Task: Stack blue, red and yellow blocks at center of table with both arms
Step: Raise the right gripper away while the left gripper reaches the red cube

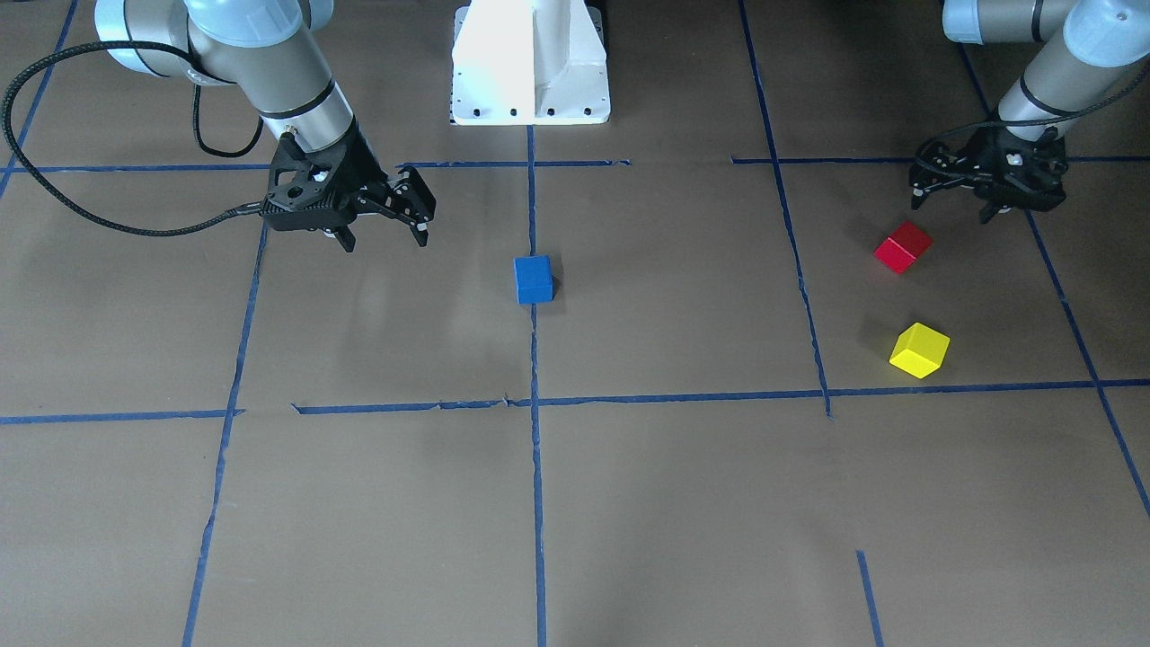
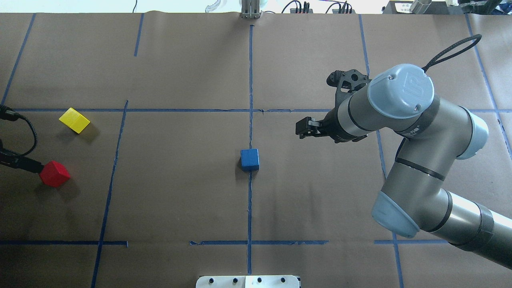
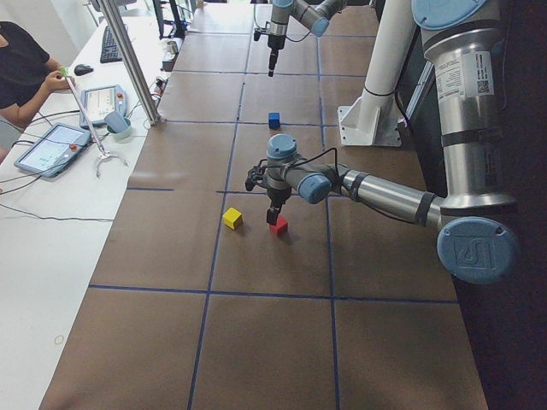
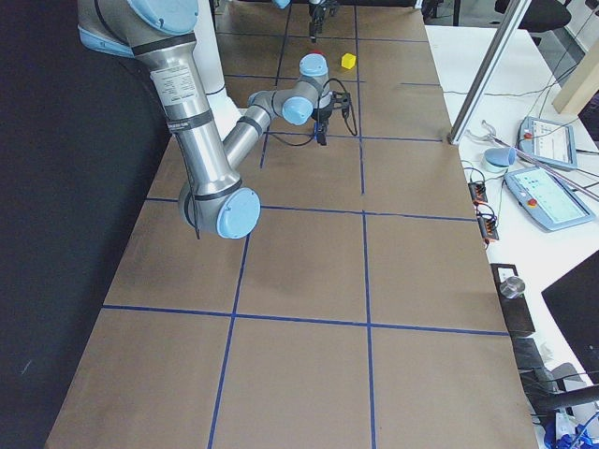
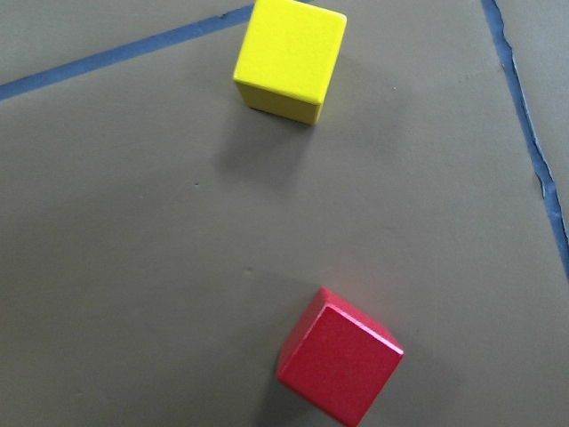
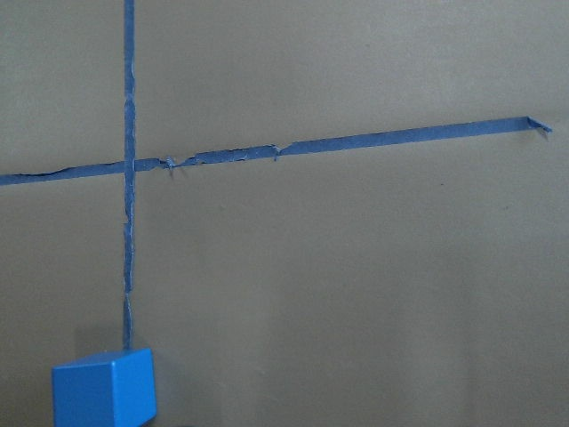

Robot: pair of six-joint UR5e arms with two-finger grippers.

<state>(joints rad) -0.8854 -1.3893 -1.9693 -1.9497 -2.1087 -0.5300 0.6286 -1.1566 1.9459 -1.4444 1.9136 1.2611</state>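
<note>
We are seeing the blue block [image 1: 533,279] resting at the centre of the table [image 1: 683,503]. The red block [image 1: 903,247] and yellow block [image 1: 919,350] are lying near each other but apart, off to the robot's left. We are judging them light, rigid cubes, best pinched across opposite flat faces. The left gripper [image 1: 954,203] is hovering spread just beside the red block. The right gripper [image 1: 384,238] is hanging wide near the blue block.

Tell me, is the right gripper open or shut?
Open. The right gripper has its jaws spread apart with nothing between them; the blue block lies apart from it.
</note>
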